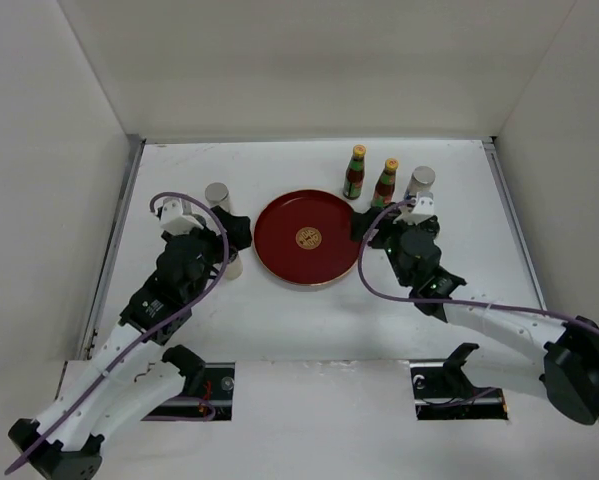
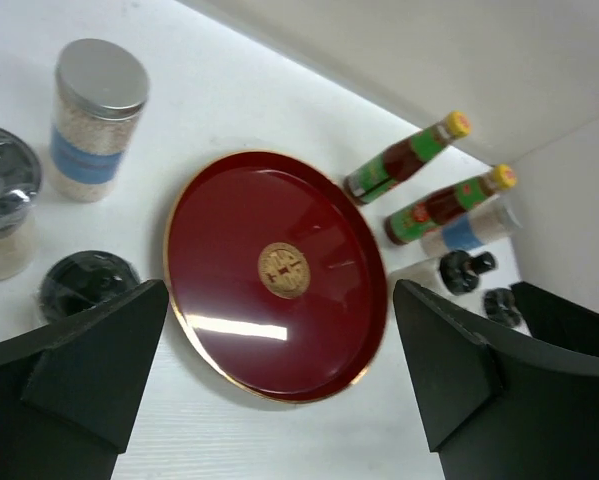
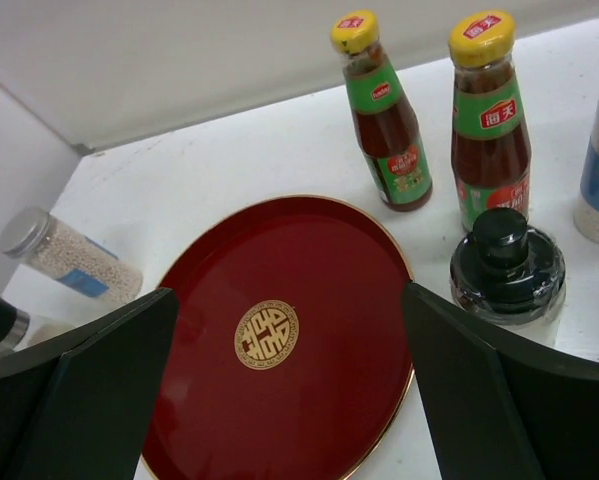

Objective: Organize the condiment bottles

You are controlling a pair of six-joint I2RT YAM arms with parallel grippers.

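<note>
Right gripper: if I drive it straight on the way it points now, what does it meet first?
Probably the red plate, centred between the fingers of the open right gripper. The black-capped shaker stands just beside that line, though depth is unclear.

White table (image 1: 309, 320) as I see it: plain white back wall (image 1: 309, 70) ahead of the left gripper (image 1: 237, 230) and right gripper (image 1: 365, 226); left side wall (image 1: 39, 150) and right side wall (image 1: 569, 100) outboard of them. Lighting even.
</note>
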